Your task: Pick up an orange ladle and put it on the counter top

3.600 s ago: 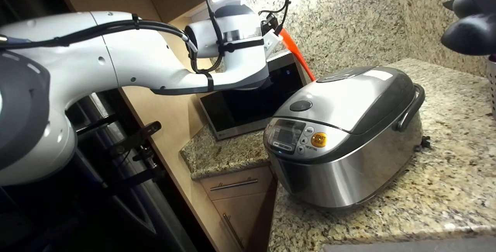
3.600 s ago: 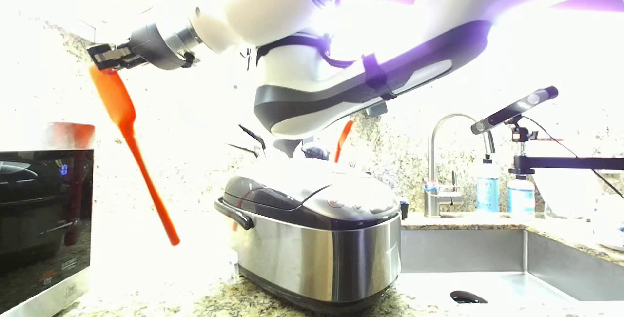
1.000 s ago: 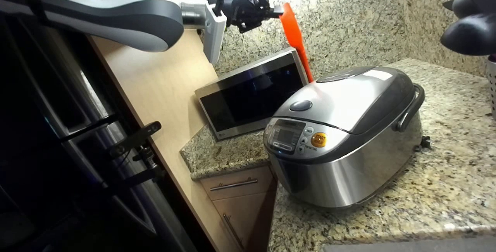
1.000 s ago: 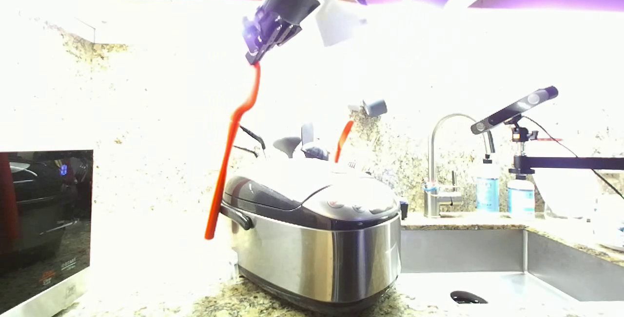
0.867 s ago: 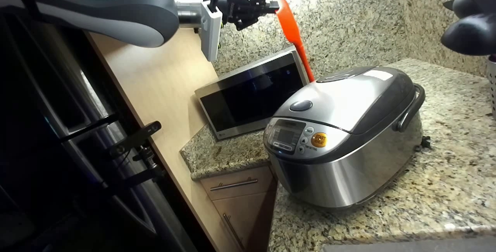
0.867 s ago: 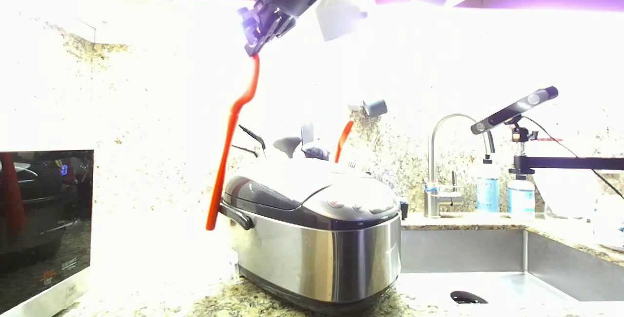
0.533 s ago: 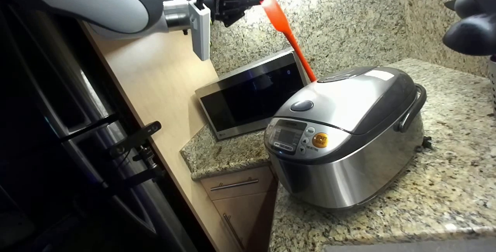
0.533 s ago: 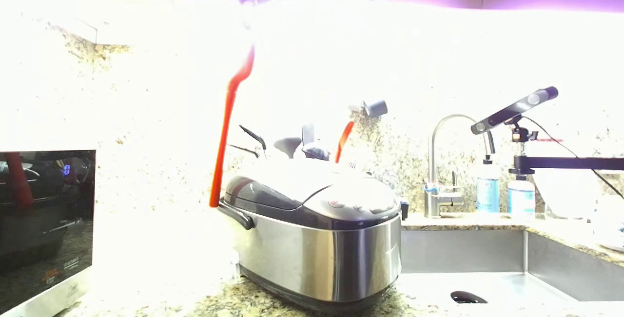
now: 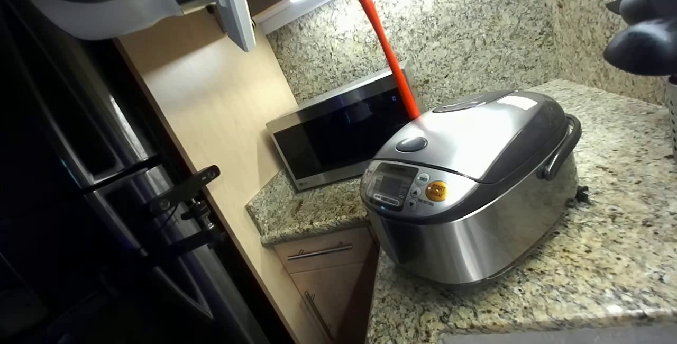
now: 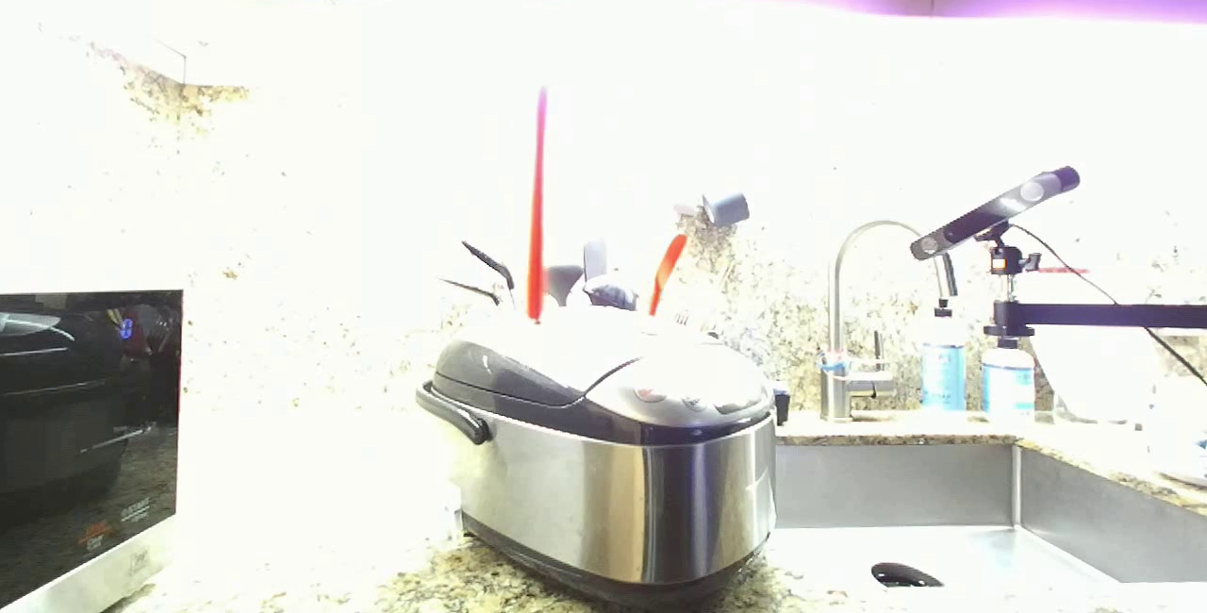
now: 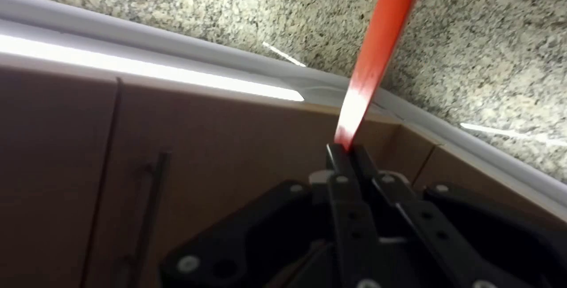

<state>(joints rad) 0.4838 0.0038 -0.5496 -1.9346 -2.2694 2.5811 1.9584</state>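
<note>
My gripper (image 11: 347, 149) is shut on the wide end of the orange ladle (image 11: 376, 53) in the wrist view. The ladle hangs nearly upright, handle down, in both exterior views (image 9: 386, 42) (image 10: 537, 217). Glare washes out part of it. Its lower end meets the outline of the rice cooker's lid; I cannot tell whether it touches. The gripper's fingers are above the top edge in an exterior view where the wrist mount (image 9: 232, 5) shows. The granite counter top (image 9: 619, 217) lies well below, around the cooker, and also shows in an exterior view (image 10: 443, 575).
The steel rice cooker (image 9: 476, 137) stands under the ladle. A microwave (image 9: 344, 127) is behind it. Dark utensils (image 9: 640, 47) and another orange utensil (image 10: 667, 269) stand nearby. Upper cabinets (image 11: 221, 155) and a light strip (image 11: 155, 66) are close to the gripper. A sink (image 10: 886, 486) lies beside.
The gripper has risen with the ladle held. The ladle has moved from beside the cooker's handle to over or behind its lid and hangs straighter.
</note>
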